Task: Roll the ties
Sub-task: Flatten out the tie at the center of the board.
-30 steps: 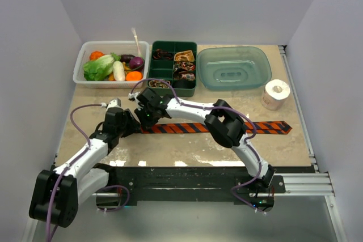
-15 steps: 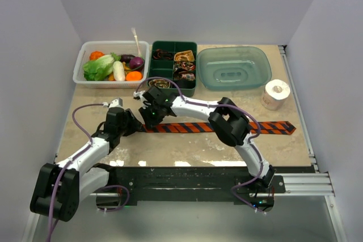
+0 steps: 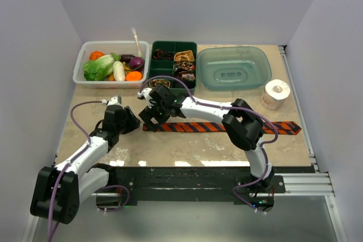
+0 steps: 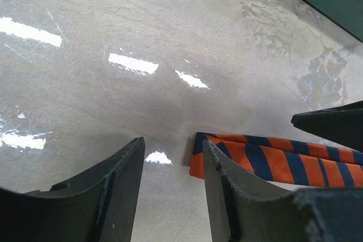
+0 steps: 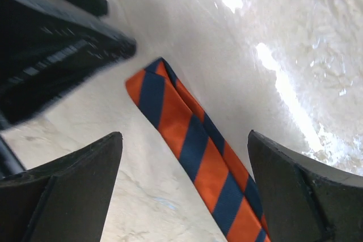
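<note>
An orange-and-dark striped tie lies flat across the table, narrow end to the left, pointed end to the right. My right gripper hangs over the narrow end. In the right wrist view its jaws are wide open, and the tie runs between the gripper's fingers untouched. My left gripper sits just left of that end. Its fingers are open over bare table, with the tie's end beside the right finger. Small coiled ties fill a green compartment box.
A clear bin of vegetables stands at the back left. A teal tub is at the back right, with a white paper roll near the right edge. The two grippers are close together at the tie's narrow end.
My right gripper has opened wide and let go of the tie's narrow end. The tie has slid a little to the right. My left gripper has barely moved.
</note>
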`<control>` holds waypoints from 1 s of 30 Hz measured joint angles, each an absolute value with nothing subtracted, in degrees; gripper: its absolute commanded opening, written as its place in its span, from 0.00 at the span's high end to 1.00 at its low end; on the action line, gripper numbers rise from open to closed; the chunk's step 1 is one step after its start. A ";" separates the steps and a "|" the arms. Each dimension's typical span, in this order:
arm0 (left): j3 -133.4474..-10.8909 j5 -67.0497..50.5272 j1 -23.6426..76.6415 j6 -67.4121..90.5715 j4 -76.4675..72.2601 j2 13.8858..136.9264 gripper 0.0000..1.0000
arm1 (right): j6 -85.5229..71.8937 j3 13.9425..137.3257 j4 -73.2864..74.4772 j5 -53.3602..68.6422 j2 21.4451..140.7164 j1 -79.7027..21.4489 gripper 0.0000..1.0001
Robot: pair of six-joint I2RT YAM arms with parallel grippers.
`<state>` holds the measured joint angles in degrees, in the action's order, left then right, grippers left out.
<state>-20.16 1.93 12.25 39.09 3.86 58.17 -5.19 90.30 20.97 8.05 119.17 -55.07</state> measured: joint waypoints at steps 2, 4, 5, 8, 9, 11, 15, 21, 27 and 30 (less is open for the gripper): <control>-20.25 1.87 12.01 38.52 4.01 58.26 0.49 | -3.84 89.32 21.43 6.85 119.31 -55.07 0.01; -20.27 1.74 11.79 38.28 4.03 58.52 0.49 | -2.79 89.03 21.98 6.04 119.79 -55.09 0.01; -20.27 1.67 11.70 38.24 4.05 58.70 0.49 | -2.11 88.99 22.35 5.28 120.14 -55.16 0.01; -20.27 1.52 11.55 37.91 4.05 59.31 0.49 | -0.58 88.90 23.27 3.01 120.90 -55.46 0.02; -20.27 1.43 11.53 37.87 4.05 59.46 0.49 | -0.23 88.82 23.51 2.15 121.08 -55.64 0.02; -20.27 1.21 11.35 37.87 4.01 59.68 0.49 | 0.51 88.77 23.97 0.93 121.40 -55.96 0.05; -20.27 0.82 11.16 37.87 3.95 59.88 0.49 | 1.67 88.58 24.40 -1.06 121.51 -56.99 0.11; -20.25 -0.23 10.83 37.89 3.55 60.55 0.49 | 2.04 88.31 23.99 -0.86 121.51 -57.60 0.36; -20.25 -0.86 10.83 37.89 1.67 61.65 0.49 | 2.57 88.03 23.16 -0.49 121.51 -57.80 0.46; -20.25 -1.13 10.79 37.89 0.80 61.93 0.49 | 2.66 87.99 23.05 -0.43 121.51 -57.80 0.50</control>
